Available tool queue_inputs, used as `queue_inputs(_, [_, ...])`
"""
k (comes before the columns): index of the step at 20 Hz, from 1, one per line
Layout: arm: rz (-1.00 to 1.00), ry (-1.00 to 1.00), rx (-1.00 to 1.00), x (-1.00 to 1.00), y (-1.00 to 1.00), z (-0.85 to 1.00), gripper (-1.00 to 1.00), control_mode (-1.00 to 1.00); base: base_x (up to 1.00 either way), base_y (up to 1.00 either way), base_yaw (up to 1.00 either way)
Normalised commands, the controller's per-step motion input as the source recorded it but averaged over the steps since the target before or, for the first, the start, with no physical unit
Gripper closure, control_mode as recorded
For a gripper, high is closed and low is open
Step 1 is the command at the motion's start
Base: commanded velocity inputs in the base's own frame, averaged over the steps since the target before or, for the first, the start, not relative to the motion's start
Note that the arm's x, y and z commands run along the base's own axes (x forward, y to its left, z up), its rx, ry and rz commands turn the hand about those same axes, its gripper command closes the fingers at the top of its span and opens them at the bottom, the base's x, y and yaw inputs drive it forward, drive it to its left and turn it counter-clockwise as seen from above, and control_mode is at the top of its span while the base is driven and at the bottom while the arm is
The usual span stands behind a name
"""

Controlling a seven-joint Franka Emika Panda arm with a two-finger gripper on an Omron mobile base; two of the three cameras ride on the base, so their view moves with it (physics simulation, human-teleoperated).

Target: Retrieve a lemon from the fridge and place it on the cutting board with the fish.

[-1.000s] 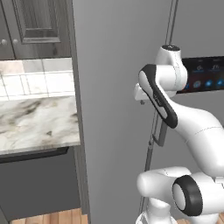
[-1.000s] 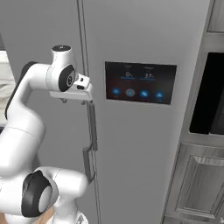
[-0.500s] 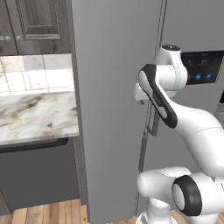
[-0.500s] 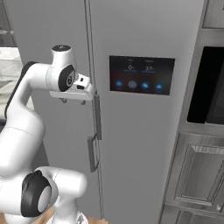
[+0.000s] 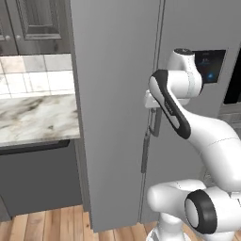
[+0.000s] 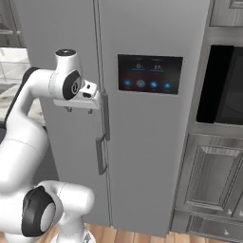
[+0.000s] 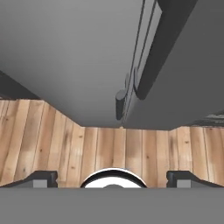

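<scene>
Fingers (image 7: 43, 178) are spread wide and hold nothing; I keep them by the tall grey fridge's (image 5: 113, 94) long bar handles (image 6: 104, 116) to pull a door open.

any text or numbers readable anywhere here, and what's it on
Nothing can be read for certain.
Fridge control panel: two small pale readouts at its top, too blurred to read.
Same panel: a row of blue round icons, signs only, no legible words.
Oven and cabinets: no lettering.
</scene>
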Motion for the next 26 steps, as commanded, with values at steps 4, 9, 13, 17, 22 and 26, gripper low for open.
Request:
queue_inputs(4, [0.00, 0.00, 0.00, 0.00, 0.00, 0.00, -1.00, 1.00, -0.02, -0.29, 0.00])
queue_inputs(9, [0.00, 0.00, 0.00, 0.00, 0.00, 0.00, -1.00, 1.00, 0.00, -0.30, 0.00])
queue_inputs(13, [0.00, 0.00, 0.00, 0.00, 0.00, 0.00, -1.00, 1.00, 0.00, -0.03, 0.00])
queue_inputs(17, [0.00, 0.00, 0.00, 0.00, 0.00, 0.00, -1.00, 1.00, 0.00, -0.11, 0.00])
queue_inputs(22, [0.00, -0.02, 0.00, 0.00, 0.00, -0.02, -1.00, -1.00, 0.00, 0.00, 0.00])
queue_inputs(26, [-0.01, -0.15, 0.00, 0.10, -0.18, -0.34, -1.00, -1.00, 0.00, 0.00, 0.00])
